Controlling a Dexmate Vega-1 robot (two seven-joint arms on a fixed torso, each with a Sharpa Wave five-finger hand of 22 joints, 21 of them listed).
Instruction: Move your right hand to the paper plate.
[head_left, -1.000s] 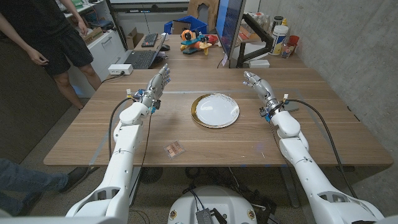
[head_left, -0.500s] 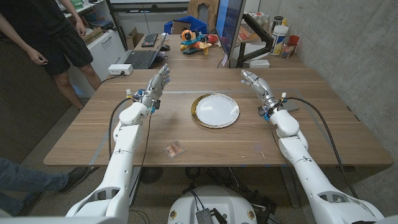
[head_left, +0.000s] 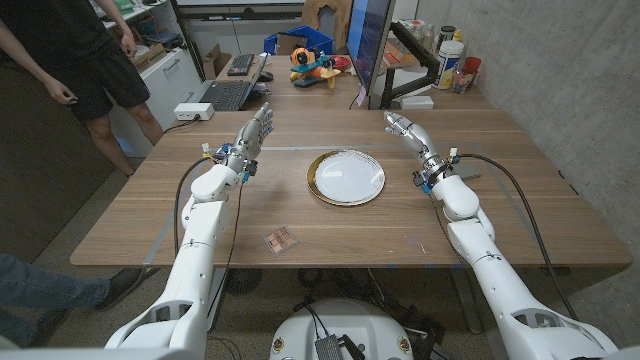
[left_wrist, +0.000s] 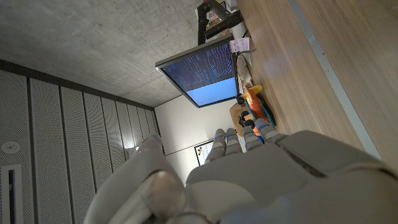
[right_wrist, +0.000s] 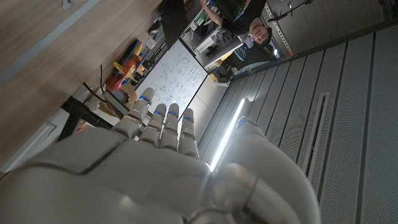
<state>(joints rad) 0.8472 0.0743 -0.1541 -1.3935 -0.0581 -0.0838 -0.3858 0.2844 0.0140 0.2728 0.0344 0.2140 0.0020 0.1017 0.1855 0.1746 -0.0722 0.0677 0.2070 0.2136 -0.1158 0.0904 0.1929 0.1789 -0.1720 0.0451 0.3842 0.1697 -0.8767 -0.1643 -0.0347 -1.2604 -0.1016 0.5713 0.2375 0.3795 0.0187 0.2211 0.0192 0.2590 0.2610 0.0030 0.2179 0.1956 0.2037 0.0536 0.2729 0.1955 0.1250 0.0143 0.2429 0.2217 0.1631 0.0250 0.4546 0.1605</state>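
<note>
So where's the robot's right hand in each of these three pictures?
Head view: the right hand is right of centre, just beyond the paper plate, apart from it.
Right wrist view: its palm takes up the lower part, fingers reaching up.
Left wrist view: I can't pick it out.
Shared landmark: the colourful toy.

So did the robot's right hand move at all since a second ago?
Yes. In the head view the right hand has slid a little to the robot's left, toward the paper plate, which has stayed put. The hand is not over the plate yet.
</note>
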